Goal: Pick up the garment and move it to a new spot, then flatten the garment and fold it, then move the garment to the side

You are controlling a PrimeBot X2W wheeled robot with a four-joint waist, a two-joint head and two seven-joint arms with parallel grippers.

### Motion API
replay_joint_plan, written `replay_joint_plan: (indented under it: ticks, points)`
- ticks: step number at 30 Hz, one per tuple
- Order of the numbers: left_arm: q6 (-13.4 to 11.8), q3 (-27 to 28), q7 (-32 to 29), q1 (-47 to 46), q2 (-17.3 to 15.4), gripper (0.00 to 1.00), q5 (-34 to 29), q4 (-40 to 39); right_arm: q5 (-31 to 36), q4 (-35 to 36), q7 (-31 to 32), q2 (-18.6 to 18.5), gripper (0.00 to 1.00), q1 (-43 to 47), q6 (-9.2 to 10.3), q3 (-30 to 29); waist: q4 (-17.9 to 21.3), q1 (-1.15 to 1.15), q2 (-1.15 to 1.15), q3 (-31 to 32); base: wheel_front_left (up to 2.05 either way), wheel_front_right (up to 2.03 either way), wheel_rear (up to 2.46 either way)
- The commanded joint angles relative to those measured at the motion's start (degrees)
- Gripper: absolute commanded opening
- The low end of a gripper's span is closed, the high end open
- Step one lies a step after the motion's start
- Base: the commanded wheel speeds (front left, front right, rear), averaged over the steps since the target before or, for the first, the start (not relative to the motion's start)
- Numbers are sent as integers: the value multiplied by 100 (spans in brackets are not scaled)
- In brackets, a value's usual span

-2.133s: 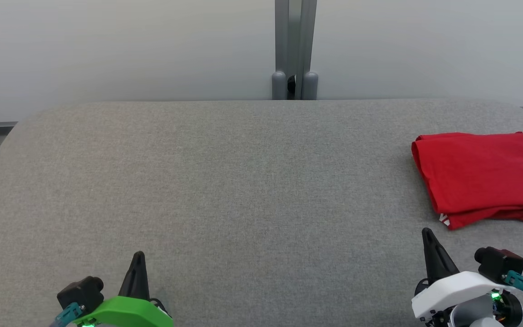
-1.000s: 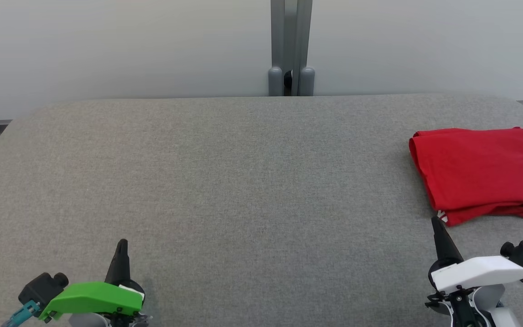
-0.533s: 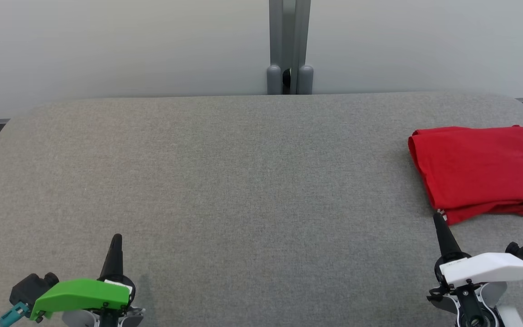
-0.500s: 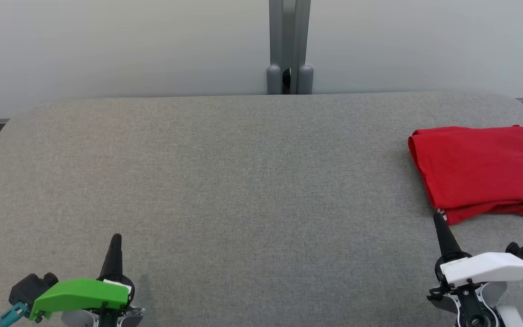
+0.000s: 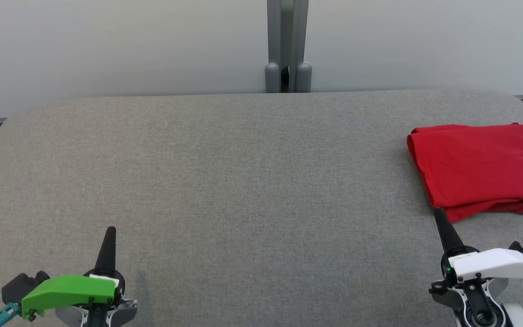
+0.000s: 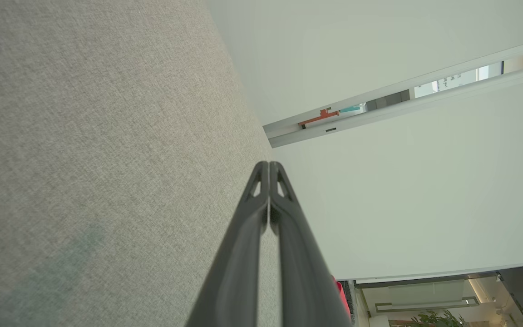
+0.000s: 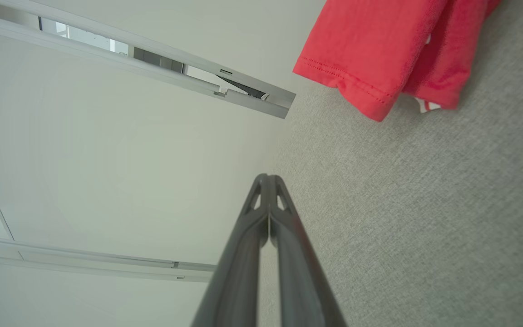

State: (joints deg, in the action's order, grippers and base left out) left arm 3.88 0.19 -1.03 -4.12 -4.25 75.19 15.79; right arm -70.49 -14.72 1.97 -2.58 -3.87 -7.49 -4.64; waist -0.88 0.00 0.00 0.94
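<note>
Red garment [image 5: 479,168] sits folded on the table's [image 5: 243,181] right side, partly cut off by the frame, so I can't tell how near the edge it is. Left claw [image 5: 110,232] and right claw [image 5: 438,214] are both pinched closed, empty. Right tip's just beside the hem, so a bump could mess up the fold.

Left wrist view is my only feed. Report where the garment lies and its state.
Observer: The red garment lies folded at the right side of the grey table.
Operator: Give me the right gripper.
Observer: The right gripper is shut and empty, its tip near the garment's near left corner, not touching it.
Operator: Check that corner.
Observer: Right wrist view: a stitched hem at the corner, a white mark showing between the layers.
</note>
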Motion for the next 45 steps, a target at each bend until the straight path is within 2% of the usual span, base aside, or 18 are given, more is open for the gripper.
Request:
replay_joint_plan:
  ticks: [1, 45]
  points:
    - [50, 68, -32, -149, 8, 0, 124, -58, -142, 66, 31, -32, 0, -127, -3, -25, 2, 0, 0, -3, 0, 0, 0]
    - [367, 633, -548, -254, 134, 0, 1647, -177, -2086, 82, 448, -42, 0, -259, -1, -190, 81, 0, 0, -103, 0, 0, 0]
